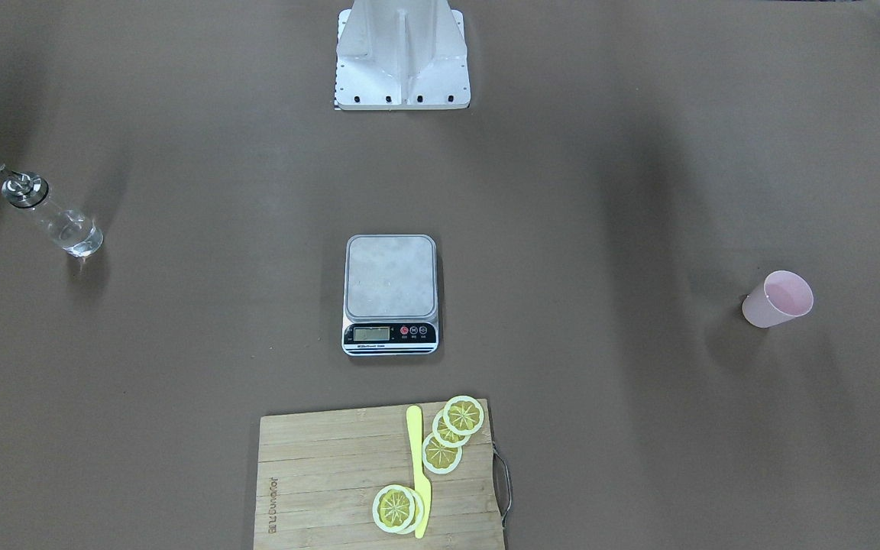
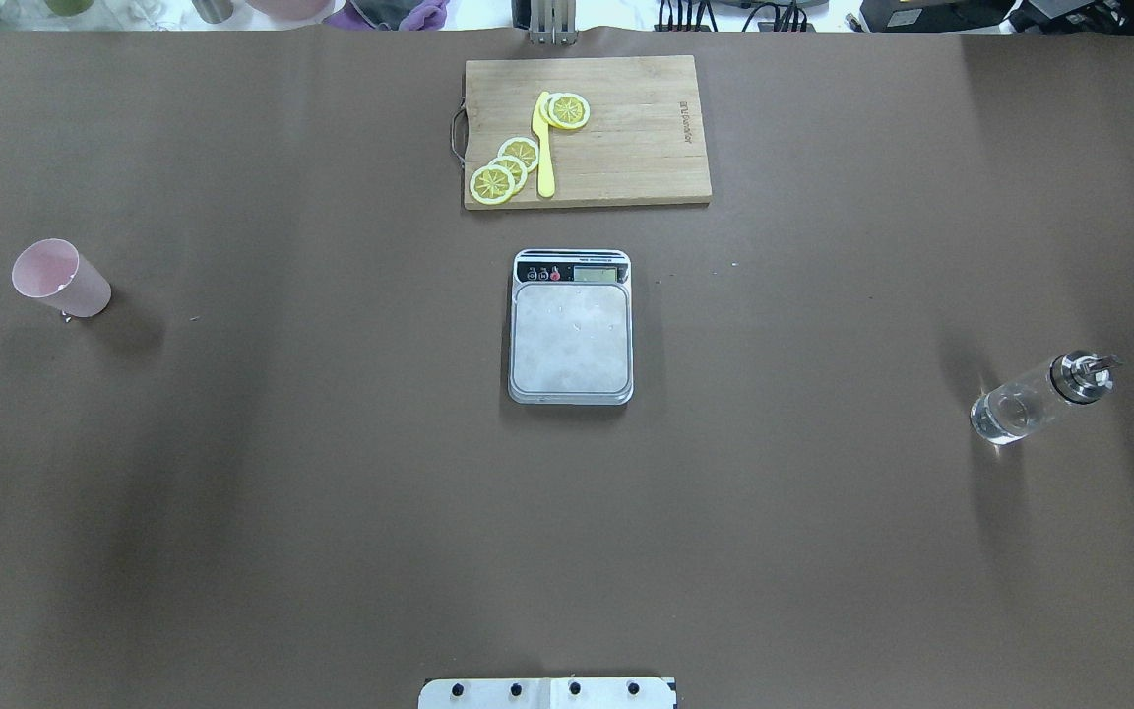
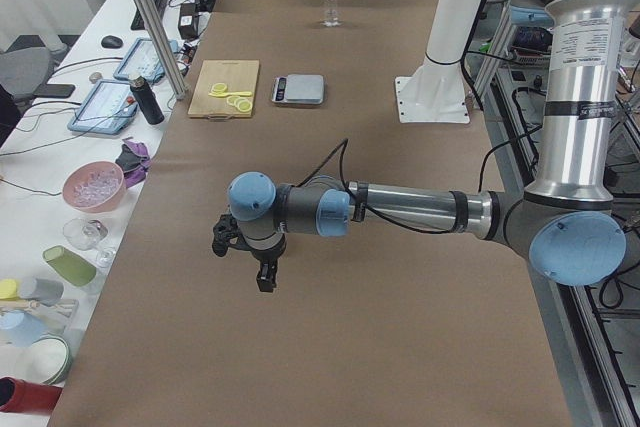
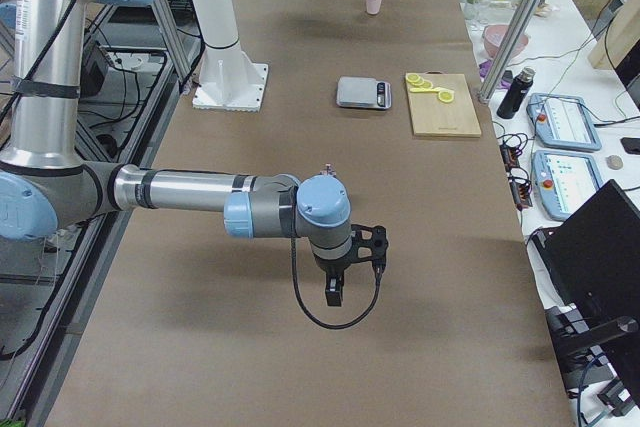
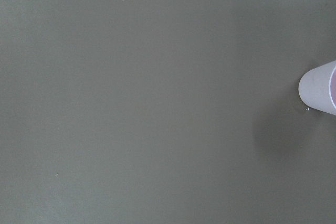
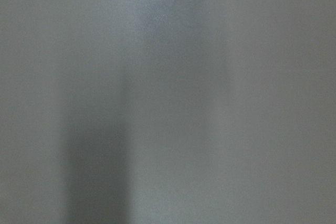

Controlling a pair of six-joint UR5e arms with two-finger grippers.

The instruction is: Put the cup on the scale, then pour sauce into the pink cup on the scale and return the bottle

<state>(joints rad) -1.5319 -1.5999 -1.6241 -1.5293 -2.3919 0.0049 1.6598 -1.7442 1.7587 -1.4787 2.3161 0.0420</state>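
The pale pink cup (image 2: 60, 279) stands upright on the table at my far left; it also shows in the front view (image 1: 778, 299) and at the right edge of the left wrist view (image 5: 320, 95). The scale (image 2: 570, 335) sits mid-table with nothing on its steel platform. The clear bottle (image 2: 1035, 399) with its metal spout stands upright at my far right. My left gripper (image 3: 242, 265) hovers above the table near the cup's end. My right gripper (image 4: 358, 272) hovers near the bottle's end. Both show only in the side views, so I cannot tell whether they are open or shut.
A wooden cutting board (image 2: 626, 148) with lemon slices (image 2: 506, 169) and a yellow knife (image 2: 544, 148) lies beyond the scale. The robot's white base (image 1: 402, 61) stands on my side. Bowls, cups and tablets (image 3: 100, 107) sit on a side bench.
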